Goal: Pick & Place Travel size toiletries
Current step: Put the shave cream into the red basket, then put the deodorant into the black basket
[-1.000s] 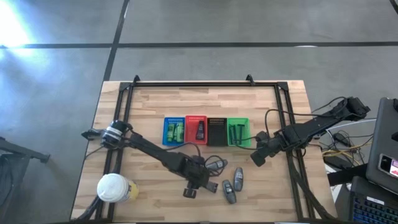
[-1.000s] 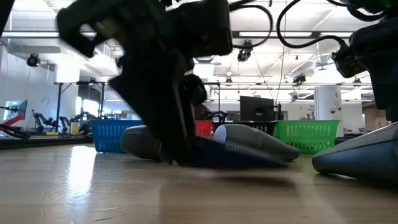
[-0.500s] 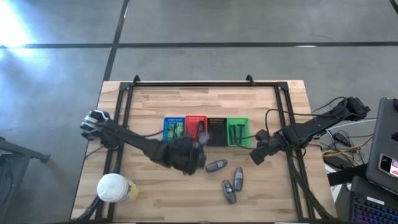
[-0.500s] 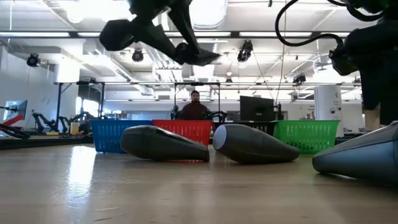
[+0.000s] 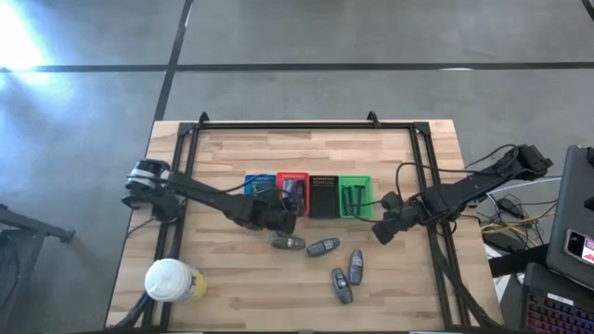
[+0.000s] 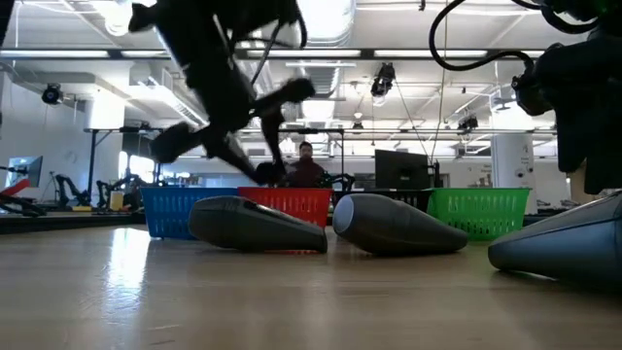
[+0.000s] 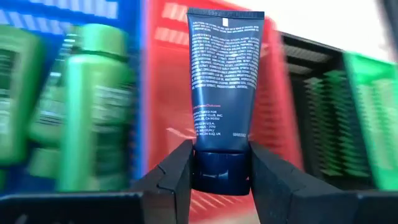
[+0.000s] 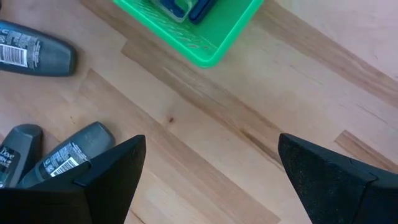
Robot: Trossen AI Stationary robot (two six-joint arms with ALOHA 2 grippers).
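Note:
My left gripper (image 5: 278,210) hovers at the near edge of the red basket (image 5: 293,176) and is shut on a dark navy tube (image 7: 224,81) with white print. Several grey oval tubes lie flat on the wood: one (image 5: 289,243), one (image 5: 322,248), one (image 5: 355,266) and one (image 5: 342,286). Bright green bottles (image 7: 93,106) sit in the blue basket (image 5: 251,193). My right gripper (image 5: 383,231) waits open just off the near right corner of the green basket (image 5: 355,179), above bare wood, touching nothing. My left gripper pinches the navy tube by its dark cap (image 7: 221,169), one finger (image 7: 180,177) on each side of it. The tube's flat crimped end (image 7: 225,14) points away from the fingers, out over the red basket. The tube is lifted clear of the table.
A black basket (image 5: 323,178) stands between the red and green ones; the four form a row mid-table. A large white-lidded cup (image 5: 169,280) stands near the near left corner. Dark frame rails run along both table sides. A person (image 6: 306,165) sits far behind the table.
My left gripper rose from the table near the grey tubes with the navy tube in its fingers. It carried the tube toward the far edge, up to the red basket. The grey tubes and my right arm stayed put.

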